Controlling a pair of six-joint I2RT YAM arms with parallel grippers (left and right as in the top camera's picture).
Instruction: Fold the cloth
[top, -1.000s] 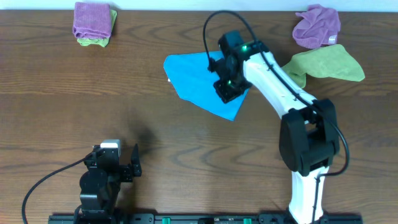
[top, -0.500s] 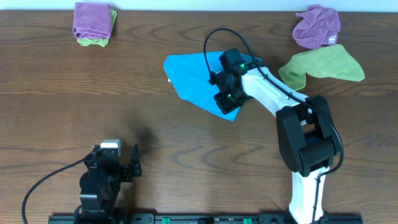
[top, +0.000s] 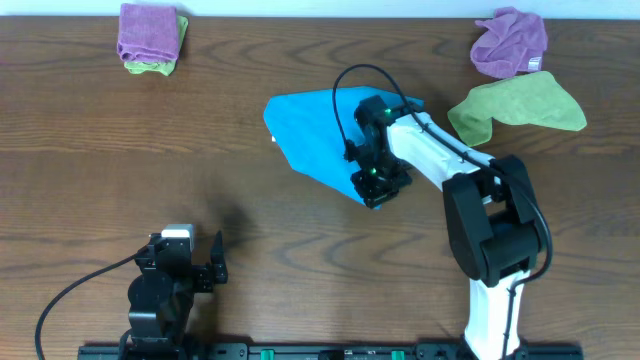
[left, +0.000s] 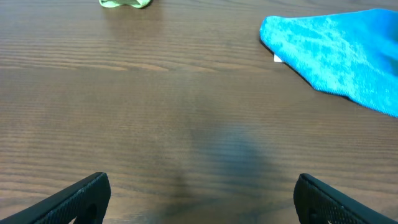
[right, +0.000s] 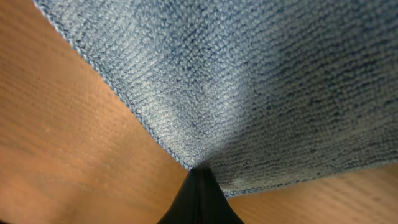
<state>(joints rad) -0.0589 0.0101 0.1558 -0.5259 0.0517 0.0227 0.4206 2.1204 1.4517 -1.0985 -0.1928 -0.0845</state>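
My right pincer (right: 200, 174) is shut and pressing on the near corner of the blue cloth (top: 315, 135), and the corner bunches up at its tips. The cloth lies on the brown surface (top: 100, 170), on the far side, a bit right of the middle. My left pincer (left: 200, 193) is wide open at the near left and holds nothing.

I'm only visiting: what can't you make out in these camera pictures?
- Overhead: the white right arm covers the near corner of the bright sky-blue terry cloth, hiding the fingertips.
- Right wrist: too close; only weave, wooden table and the dark tip of the right fingers show, and the cloth runs past the edges.
- Left wrist: the right edge cuts off the cloth; its small white label is too small to read.
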